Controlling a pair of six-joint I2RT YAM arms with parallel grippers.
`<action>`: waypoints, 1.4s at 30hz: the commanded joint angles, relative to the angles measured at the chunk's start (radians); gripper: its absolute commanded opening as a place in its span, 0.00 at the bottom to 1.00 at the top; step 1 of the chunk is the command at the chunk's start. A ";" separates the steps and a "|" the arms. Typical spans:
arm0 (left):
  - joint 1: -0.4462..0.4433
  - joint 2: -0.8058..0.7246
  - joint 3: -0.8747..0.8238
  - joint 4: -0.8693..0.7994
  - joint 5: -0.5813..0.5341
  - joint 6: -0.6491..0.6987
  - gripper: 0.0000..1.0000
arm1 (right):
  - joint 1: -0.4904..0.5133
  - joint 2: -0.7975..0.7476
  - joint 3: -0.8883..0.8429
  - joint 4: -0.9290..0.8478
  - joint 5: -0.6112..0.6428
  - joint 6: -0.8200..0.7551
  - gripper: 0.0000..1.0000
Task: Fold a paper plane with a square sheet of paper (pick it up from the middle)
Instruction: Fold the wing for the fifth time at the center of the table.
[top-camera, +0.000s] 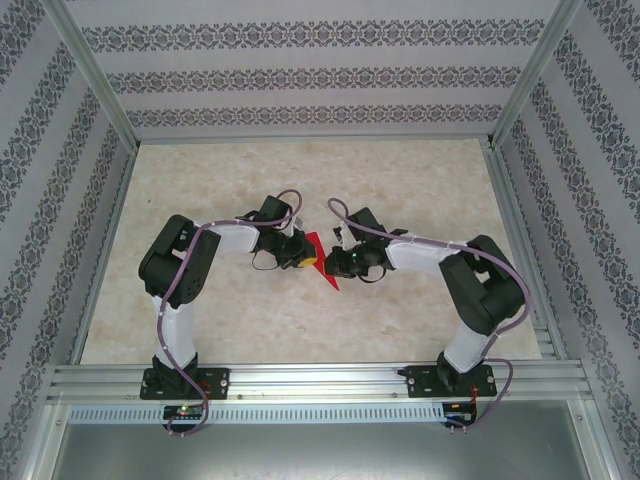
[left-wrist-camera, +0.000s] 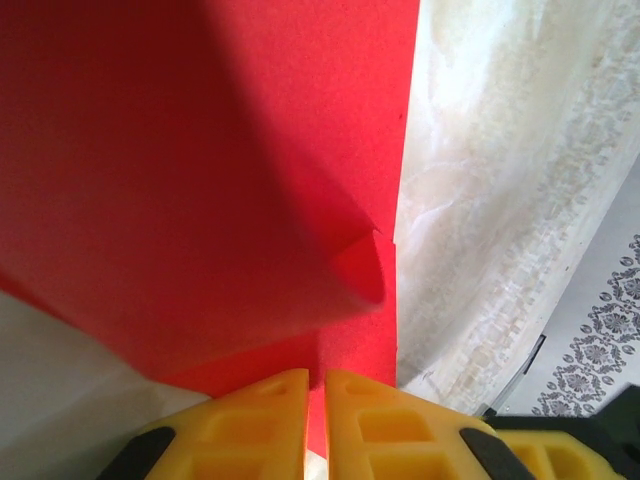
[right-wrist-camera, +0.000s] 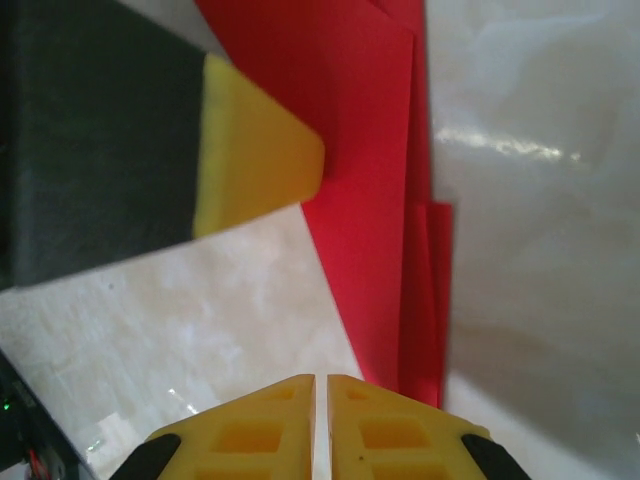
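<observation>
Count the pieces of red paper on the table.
1: a folded red paper mid-table, under the left gripper, right gripper shut beside it. More could hide under the arms.

Paper plane (top-camera: 322, 262) was thin red paper, matt and faintly grainy, with sharp pressed creases and stacked layers at the edges. Fingers of the left gripper (left-wrist-camera: 316, 385) and right gripper (right-wrist-camera: 321, 385) were yellow moulded plastic, matt, with recessed pockets; the black parts beside them looked like dull plastic. Table (top-camera: 420, 180) had a cream marbled top, smooth, with a slight sheen catching highlights. Frame rails (top-camera: 320, 378) were bare slotted aluminium with a satin finish. Walls (top-camera: 320, 70) had a matt printed covering, cloth or paper unclear. Arm links (top-camera: 178, 325) had smooth black and white shells.
</observation>
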 joint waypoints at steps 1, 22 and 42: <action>-0.005 0.058 -0.001 -0.056 -0.066 0.040 0.15 | -0.006 0.056 0.026 0.032 -0.025 0.004 0.12; -0.031 -0.031 0.027 0.020 -0.003 0.238 0.18 | -0.033 0.147 -0.015 -0.031 0.045 -0.015 0.10; -0.036 0.067 0.132 -0.225 -0.262 0.370 0.16 | -0.039 0.185 -0.006 -0.167 0.070 -0.063 0.10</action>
